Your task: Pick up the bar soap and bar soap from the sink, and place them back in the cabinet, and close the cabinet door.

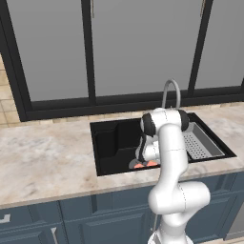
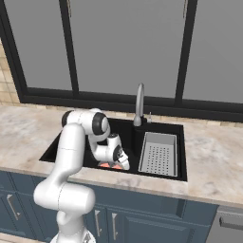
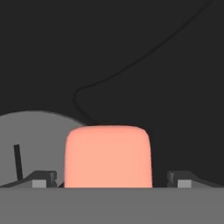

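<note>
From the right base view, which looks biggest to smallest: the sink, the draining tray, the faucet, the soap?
1. sink
2. draining tray
3. faucet, thinner than the tray
4. bar soap, mostly hidden behind the arm

I am working in a kitchen, a rendered one. I see a marble-looking counter (image 1: 43, 162) in beige and grey, with a black sink (image 1: 112, 143) set into it. A curved grey faucet (image 2: 139, 104) stands behind the sink, and a grey perforated draining tray (image 2: 158, 153) sits in its right part. Under the counter there are blue base cabinets (image 1: 105, 219) with short silver handles. Behind the counter is a large window with dark frames (image 1: 88, 52), and beige wall tiles (image 1: 7, 102) are at the left.
</note>
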